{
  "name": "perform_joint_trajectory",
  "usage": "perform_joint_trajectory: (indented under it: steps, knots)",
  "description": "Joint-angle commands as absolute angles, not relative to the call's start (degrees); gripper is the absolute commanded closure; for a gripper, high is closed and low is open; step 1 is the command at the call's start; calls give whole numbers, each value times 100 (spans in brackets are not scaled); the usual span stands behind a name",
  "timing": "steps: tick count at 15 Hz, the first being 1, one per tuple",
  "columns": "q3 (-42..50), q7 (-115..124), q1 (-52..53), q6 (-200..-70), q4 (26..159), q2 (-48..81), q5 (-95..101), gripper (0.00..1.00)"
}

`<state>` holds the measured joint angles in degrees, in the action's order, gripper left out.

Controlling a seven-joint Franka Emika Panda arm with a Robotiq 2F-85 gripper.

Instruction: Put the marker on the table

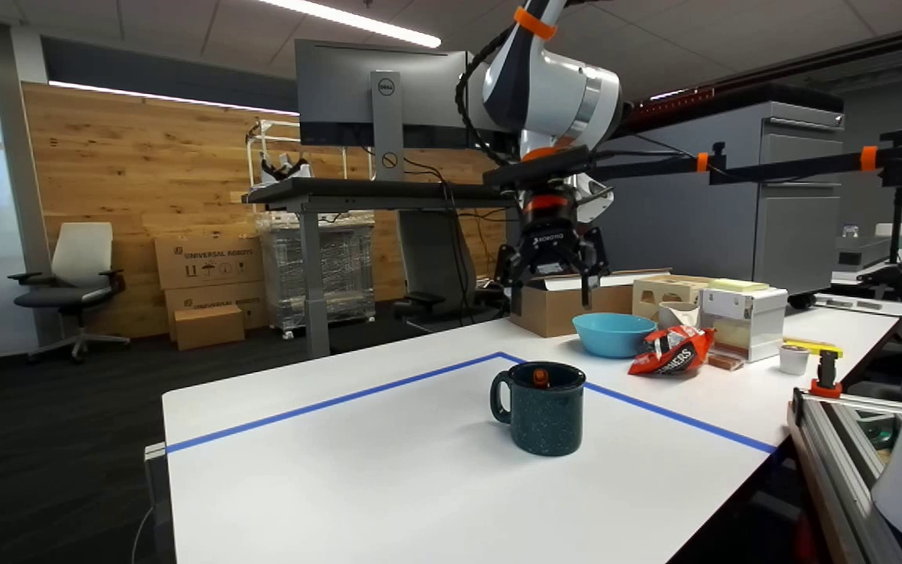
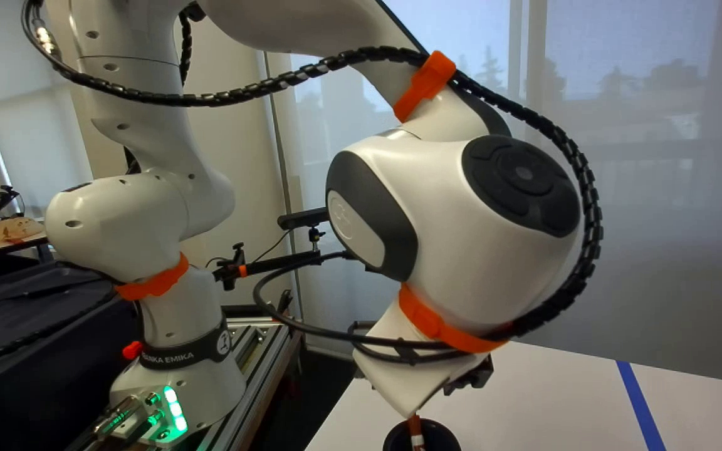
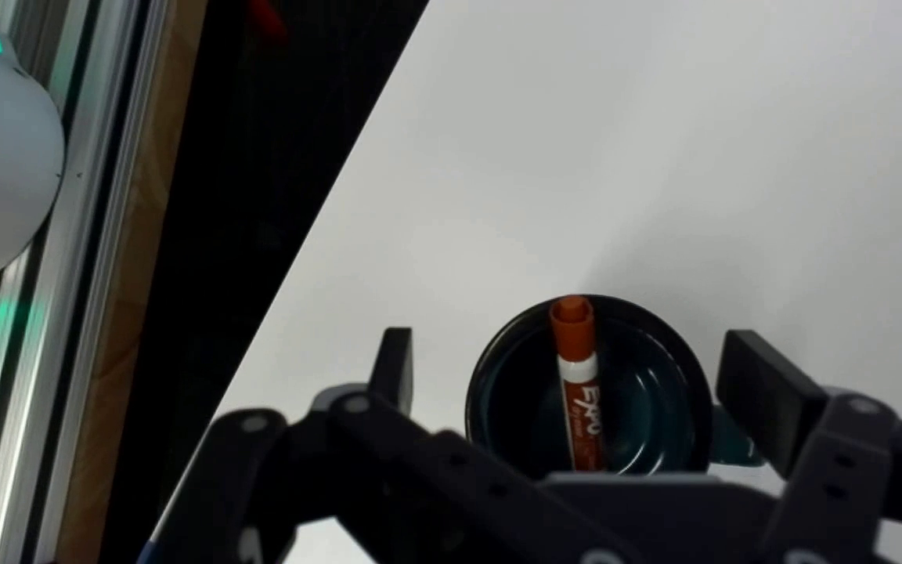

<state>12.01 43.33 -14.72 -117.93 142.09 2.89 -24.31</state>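
Observation:
The marker is a brown-orange Expo pen with an orange cap and white band. It leans inside the dark teal mug, cap at the rim; its lower end is hidden. Its cap also shows in both exterior views. The mug stands upright on the white table, inside the blue tape lines. My gripper is open and empty, pointing down above the mug and apart from it. In the wrist view its fingers appear on either side of the mug. In an exterior view the arm hides the fingers.
A blue bowl, a red snack bag, a white box, a cardboard box and a small white cup stand beyond the tape. The table edge and the metal base frame lie at the left in the wrist view.

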Motion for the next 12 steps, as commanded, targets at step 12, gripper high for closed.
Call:
perform_joint_trajectory:
  steps: [12]
  knots:
    - [1331,4610,-1306,-11707,13680,1347,-2099,0]
